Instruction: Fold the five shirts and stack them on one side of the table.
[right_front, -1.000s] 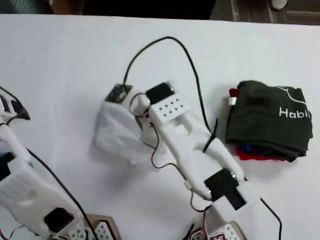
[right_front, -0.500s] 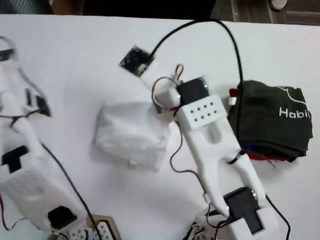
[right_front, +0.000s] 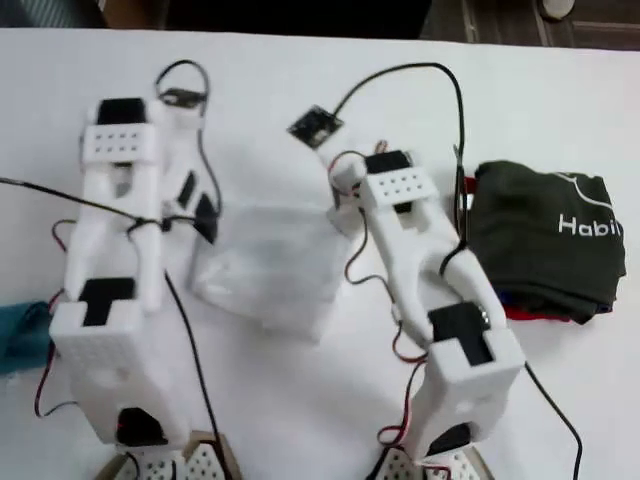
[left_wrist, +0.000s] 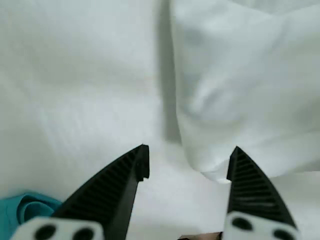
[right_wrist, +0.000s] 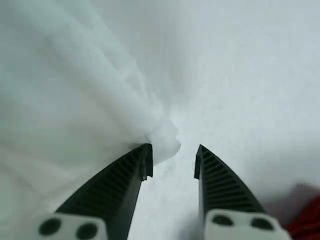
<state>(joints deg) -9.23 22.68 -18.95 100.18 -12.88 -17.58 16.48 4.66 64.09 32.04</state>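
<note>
Left hand swung beside white shirt, wide; right hand parted; high view adds folded stack.

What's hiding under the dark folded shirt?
A red cloth edge and a strip of blue cloth peek out beneath the dark shirt. The rest is covered, so how many pieces can't be told.
</note>
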